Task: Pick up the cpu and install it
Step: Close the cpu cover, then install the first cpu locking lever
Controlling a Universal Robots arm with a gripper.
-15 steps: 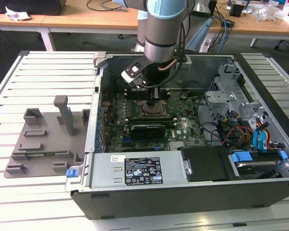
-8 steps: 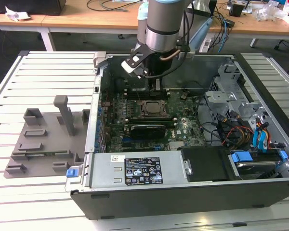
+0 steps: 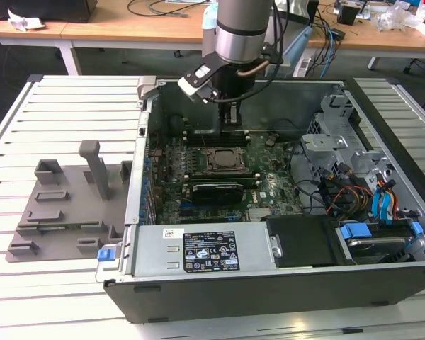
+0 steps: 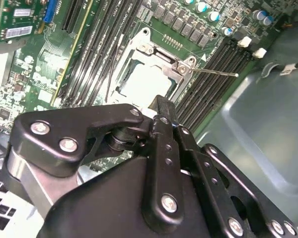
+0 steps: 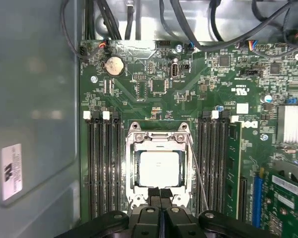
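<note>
Gripper [image 3: 231, 125], fingers pressed together and holding nothing, hangs upper centre of the exterior view, just beside the cpu [image 5: 160, 167] lying in its socket [image 5: 159, 135].

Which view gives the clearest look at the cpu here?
First wrist view: the cpu lies square-on in the socket frame, pale top almost fully visible. The second wrist view shows it slanted, partly behind the end effector. In the exterior view it is hard to make out.
</note>
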